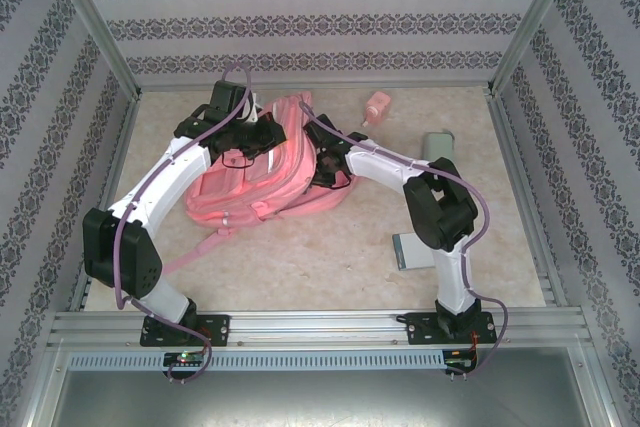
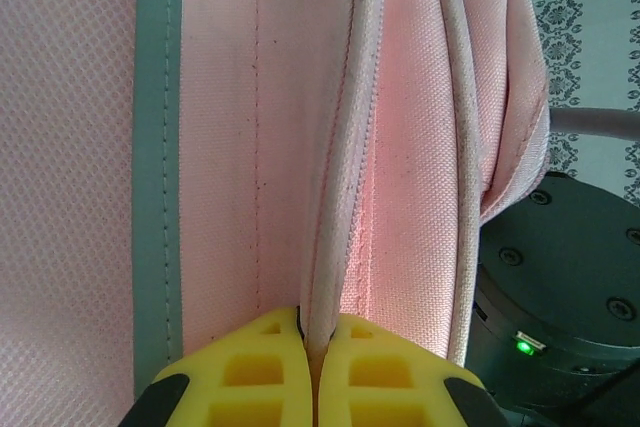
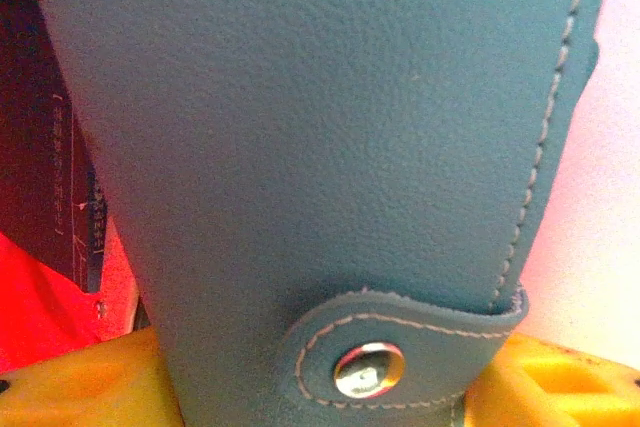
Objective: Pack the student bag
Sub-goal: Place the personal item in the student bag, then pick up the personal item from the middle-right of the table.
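The pink student bag (image 1: 270,172) lies on the table's far left half. My left gripper (image 1: 262,132) sits on the bag's upper edge. In the left wrist view, the left gripper (image 2: 315,347) is shut on a white piped seam (image 2: 345,197) of the bag, pinched between the yellow fingers. My right gripper (image 1: 322,162) is at the bag's right side. In the right wrist view, the right gripper (image 3: 320,387) is partly open around a teal leather notebook (image 3: 320,147) with a metal snap strap (image 3: 368,369). Pink bag fabric (image 3: 605,197) surrounds it.
A pink bottle (image 1: 377,105) lies to the right of the bag's far end. A grey flat item (image 1: 437,144) lies at the right, and another grey item (image 1: 410,250) sits near the right arm's elbow. A dark book (image 3: 50,147) stands beside the notebook. Metal frame rails border the table.
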Robot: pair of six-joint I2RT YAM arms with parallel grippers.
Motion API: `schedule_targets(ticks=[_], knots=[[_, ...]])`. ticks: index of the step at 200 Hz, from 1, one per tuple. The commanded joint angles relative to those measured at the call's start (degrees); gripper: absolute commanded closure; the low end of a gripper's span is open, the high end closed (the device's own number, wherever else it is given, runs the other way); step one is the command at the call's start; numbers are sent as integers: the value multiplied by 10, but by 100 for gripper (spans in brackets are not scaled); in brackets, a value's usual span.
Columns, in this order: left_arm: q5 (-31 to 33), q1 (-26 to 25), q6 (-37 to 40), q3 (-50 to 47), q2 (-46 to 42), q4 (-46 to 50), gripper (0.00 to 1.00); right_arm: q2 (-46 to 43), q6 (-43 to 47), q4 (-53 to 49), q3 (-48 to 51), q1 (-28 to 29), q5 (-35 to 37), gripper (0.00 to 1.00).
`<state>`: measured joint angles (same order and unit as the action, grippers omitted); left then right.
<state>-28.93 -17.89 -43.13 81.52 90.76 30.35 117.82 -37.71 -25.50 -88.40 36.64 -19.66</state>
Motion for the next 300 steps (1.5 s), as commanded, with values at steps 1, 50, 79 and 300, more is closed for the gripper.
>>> schedule_targets(ticks=[1, 50, 79, 300], knots=[[-26, -5, 1, 5, -24, -43, 100, 0, 4, 8, -3, 10, -20, 30], [-21, -1, 5, 4, -27, -36, 100, -48, 18, -10, 36, 3, 6, 9], [-19, 3, 11, 2, -32, -30, 100, -93, 20, -16, 67, -19, 15, 6], [-220, 103, 0, -41, -67, -120, 100, -147, 162, -116, 127, -398, 220, 2]])
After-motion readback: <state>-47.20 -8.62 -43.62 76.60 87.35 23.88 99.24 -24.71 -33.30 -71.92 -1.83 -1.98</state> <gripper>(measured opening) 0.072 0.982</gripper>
